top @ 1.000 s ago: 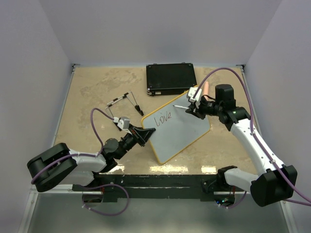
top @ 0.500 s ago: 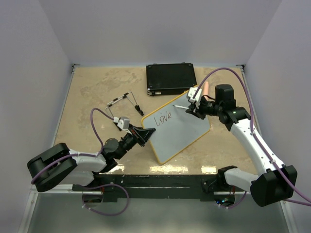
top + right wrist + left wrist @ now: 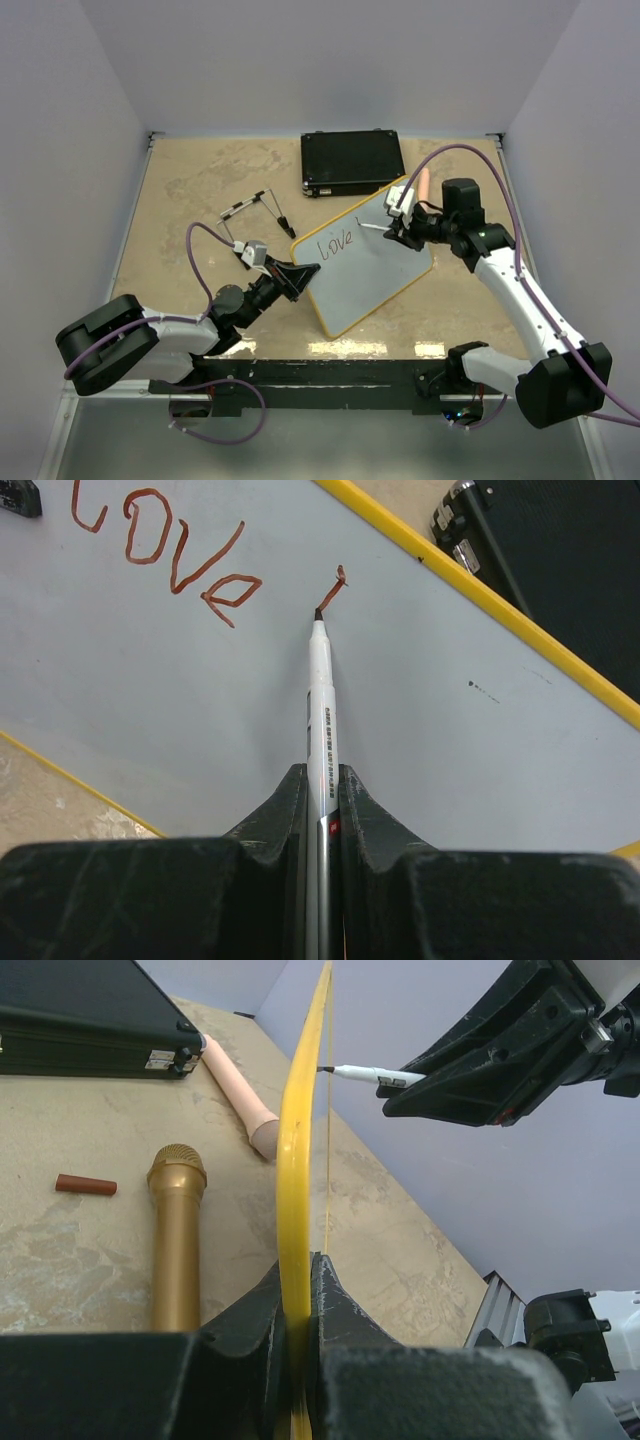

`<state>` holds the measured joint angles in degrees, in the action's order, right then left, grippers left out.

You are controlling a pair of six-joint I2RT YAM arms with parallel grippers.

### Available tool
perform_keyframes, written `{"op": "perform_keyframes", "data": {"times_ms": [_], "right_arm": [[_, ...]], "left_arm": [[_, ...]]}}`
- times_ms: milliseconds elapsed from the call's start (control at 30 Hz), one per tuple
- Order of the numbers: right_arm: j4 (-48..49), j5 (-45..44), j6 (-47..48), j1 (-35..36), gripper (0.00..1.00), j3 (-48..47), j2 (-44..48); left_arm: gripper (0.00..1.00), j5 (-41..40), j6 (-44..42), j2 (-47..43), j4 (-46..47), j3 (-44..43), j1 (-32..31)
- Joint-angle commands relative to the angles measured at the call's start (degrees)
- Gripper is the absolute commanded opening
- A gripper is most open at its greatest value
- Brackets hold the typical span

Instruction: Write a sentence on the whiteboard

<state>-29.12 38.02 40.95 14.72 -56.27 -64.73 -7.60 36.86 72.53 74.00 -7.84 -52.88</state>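
**"Love" down, second word barely begun**

Found the sentence (image 3: 170, 555) at one word, "Love", in reddish-brown strokes, plus a short hooked stroke just ahead of the right tool (image 3: 320, 777). Judged early in the task, with most of the writing not yet done.

Found the whiteboard (image 3: 365, 262) between the two tools, apparently tilted up off the worktop (image 3: 190, 180), face turned to the right tool. Yellow frame pinched at one edge in the left tool (image 3: 298, 1272), jaws shut tight on it. Right tool likewise clamped shut, on a white marker (image 3: 322, 700) pointing straight out from between the jaws, tip touching the board at the foot of the hook.

Risks, as judged:
- Swinging or flexing of the board under marker pressure, given the single-edge grip, and so a broken stroke.
- Gaps in the line from too light a touch.
- Creep of the marker in the jaws, slanting the letters.
- Running off the face with any drift to the far side of the tip, toward the nearby frame.
- Smearing of fresh ink left of the tip by a low pass.

Containers: one black case (image 3: 352, 162), ahead and left of the right tool beyond the frame, lid shut, contents not to be seen.

Loose on the worktop past the left tool, behind the board: gold microphone (image 3: 177, 1230), small red-brown cap (image 3: 86, 1184), pale pink cylinder (image 3: 240, 1085).
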Motion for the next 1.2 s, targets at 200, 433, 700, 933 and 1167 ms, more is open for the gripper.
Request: {"op": "perform_keyframes", "data": {"times_ms": [200, 433, 700, 933, 1167], "right_arm": [[-1.4, -1.2, 1.5, 0.1, 0.00, 1.3, 1.7], [-2.6, -1.1, 1.9, 0.1, 0.00, 1.9, 2.1], [-4.2, -1.0, 2.7, 0.1, 0.00, 2.3, 2.2], [-4.7, 0.1, 2.9, 0.2, 0.00, 1.7, 2.6], [-2.7, 1.3, 0.9, 0.1, 0.00, -0.7, 2.9]], "left_arm": [[0.00, 3.0, -4.3, 0.8, -3.8, 0.0, -0.3], [0.00, 2.9, -4.4, 0.8, -3.9, -0.1, -0.3], [0.00, 2.9, -4.4, 0.8, -3.9, 0.0, -0.3], [0.00, 2.9, -4.3, 1.3, -3.7, -0.1, -0.3], [0.00, 3.2, -4.3, 1.8, -3.2, -0.1, -0.3]]}}
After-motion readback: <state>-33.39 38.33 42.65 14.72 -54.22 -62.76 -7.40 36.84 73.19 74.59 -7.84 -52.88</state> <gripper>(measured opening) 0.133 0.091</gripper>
